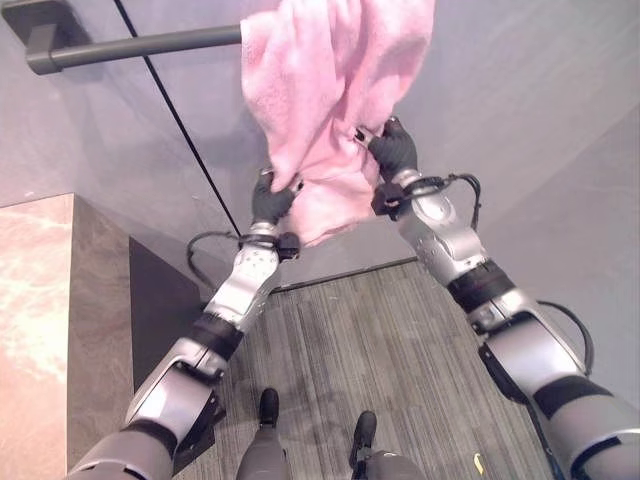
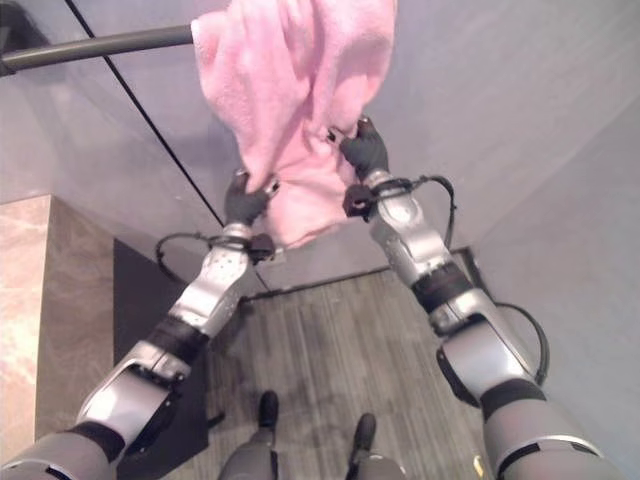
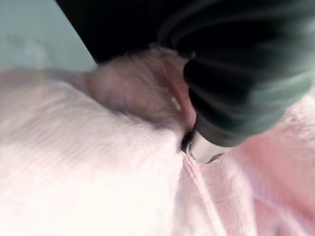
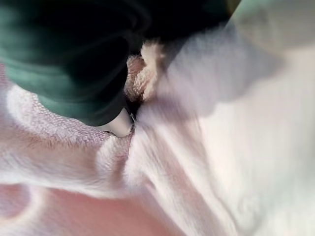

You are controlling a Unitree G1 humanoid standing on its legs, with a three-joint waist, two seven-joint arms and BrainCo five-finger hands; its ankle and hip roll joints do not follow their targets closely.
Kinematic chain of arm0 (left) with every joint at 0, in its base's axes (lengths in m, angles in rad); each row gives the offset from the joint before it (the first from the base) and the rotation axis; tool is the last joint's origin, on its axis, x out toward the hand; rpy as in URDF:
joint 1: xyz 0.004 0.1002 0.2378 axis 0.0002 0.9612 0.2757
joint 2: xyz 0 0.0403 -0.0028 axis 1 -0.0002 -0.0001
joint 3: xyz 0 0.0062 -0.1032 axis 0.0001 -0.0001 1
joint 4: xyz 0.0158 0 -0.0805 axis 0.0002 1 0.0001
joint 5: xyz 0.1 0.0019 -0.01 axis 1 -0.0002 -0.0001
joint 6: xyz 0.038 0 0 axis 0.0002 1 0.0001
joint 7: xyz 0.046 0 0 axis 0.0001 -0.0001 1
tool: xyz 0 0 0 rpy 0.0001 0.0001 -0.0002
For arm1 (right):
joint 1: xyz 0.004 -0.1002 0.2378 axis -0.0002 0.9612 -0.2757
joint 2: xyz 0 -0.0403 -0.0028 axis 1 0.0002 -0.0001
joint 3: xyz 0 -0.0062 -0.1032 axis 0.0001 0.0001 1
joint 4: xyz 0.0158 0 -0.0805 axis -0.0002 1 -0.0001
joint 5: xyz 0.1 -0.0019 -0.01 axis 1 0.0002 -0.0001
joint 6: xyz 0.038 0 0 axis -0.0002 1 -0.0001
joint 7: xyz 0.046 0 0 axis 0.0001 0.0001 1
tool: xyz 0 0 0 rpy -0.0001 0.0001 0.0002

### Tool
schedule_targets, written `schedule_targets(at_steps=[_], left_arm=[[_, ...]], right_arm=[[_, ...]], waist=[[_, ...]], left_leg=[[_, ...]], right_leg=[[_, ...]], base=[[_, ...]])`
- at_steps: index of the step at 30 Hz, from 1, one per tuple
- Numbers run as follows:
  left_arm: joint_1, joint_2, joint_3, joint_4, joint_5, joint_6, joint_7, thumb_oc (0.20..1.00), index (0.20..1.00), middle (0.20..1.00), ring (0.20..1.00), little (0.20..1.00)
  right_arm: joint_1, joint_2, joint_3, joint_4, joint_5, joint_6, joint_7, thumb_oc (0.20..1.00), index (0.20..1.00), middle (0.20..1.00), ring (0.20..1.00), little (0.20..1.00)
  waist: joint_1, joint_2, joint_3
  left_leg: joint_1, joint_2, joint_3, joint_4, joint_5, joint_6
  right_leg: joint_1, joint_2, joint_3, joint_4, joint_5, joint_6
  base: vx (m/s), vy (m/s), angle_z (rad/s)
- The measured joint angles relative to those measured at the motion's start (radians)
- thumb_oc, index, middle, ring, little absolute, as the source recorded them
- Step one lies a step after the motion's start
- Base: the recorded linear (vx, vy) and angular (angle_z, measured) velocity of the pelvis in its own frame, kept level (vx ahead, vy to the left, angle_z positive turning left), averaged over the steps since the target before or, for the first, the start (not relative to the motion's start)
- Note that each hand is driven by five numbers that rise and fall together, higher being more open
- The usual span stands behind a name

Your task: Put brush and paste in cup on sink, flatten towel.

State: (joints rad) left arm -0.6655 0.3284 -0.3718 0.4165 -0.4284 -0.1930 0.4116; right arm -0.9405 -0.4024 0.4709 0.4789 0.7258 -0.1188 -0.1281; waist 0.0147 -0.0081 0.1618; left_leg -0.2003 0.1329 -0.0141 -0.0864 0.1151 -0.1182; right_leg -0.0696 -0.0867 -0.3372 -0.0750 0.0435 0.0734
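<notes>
Towel point(image 1: 320, 90), pink and bunched, hangs over the dark rail point(image 1: 140, 45) on the grey wall point(image 1: 540, 90), and both arms reach up to its lower part. Its folds drape down from the rail in a thick gathered mass, wider at the top and narrowing toward a rounded lower end.

The left robot hand point(image 1: 270, 200) is at the lower left edge of the towel, with the cloth lying over its fingers; in the left wrist view the dark cover presses into the pink cloth and one pale finger part shows at a fold, so whether it grips cannot be told.

The right robot hand point(image 1: 393, 148) is at the lower right edge of the towel, its dark-tipped fingers point(image 1: 362, 135) bent against the cloth. The right wrist view shows a tuft of towel bunched up beside the cover, yet the fingers are mostly hidden, so its grip cannot be told either.

Below the rail, to the left, stands a marble-patterned surface point(image 1: 35, 300); wood-grain floor point(image 1: 380, 340) lies beneath the towel.
</notes>
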Motion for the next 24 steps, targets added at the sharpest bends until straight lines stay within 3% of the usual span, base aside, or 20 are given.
schedule_targets(at_steps=[8, 19, 24], left_arm=[[0.074, 0.021, 0.085, -0.201, 0.016, -0.025, -0.003, 0.2, 0.2, 0.2, 0.2, 0.2], [0.023, 0.022, 0.091, -0.372, 0.008, -0.067, -0.002, 0.2, 0.2, 0.2, 0.2, 0.2], [0.049, 0.024, 0.11, -0.424, 0.088, -0.07, 0.001, 0.2, 0.2, 0.2, 0.2, 0.2]], right_arm=[[0.096, 0.01, -0.028, -0.295, -0.115, -0.047, 0.034, 0.2, 0.2, 0.2, 0.2, 0.2], [0.063, 0.109, -0.025, -0.453, -0.143, -0.083, 0.044, 0.2, 0.2, 0.2, 0.2, 0.2], [0.055, 0.107, -0.013, -0.458, -0.194, -0.083, 0.049, 0.2, 0.2, 0.2, 0.2, 0.2]], waist=[[0.012, -0.005, 0.003], [0.013, -0.007, 0.003], [0.033, -0.012, 0.0]], left_leg=[[0.01, -0.005, 0.002, -0.001, 0.002, 0.003], [0.026, -0.018, 0.006, -0.001, 0.005, 0.006], [0.038, -0.022, 0.011, -0.001, 0.005, 0.007]], right_leg=[[0.011, -0.004, 0.013, -0.009, 0.002, 0.008], [0.028, -0.014, 0.024, -0.009, 0.0, 0.019], [0.041, -0.021, 0.028, -0.009, 0.001, 0.02]], base=[[-0.01, 0.03, -0.02], [0.0, 0.002, 0.0], [0.0, 0.003, 0.02]])
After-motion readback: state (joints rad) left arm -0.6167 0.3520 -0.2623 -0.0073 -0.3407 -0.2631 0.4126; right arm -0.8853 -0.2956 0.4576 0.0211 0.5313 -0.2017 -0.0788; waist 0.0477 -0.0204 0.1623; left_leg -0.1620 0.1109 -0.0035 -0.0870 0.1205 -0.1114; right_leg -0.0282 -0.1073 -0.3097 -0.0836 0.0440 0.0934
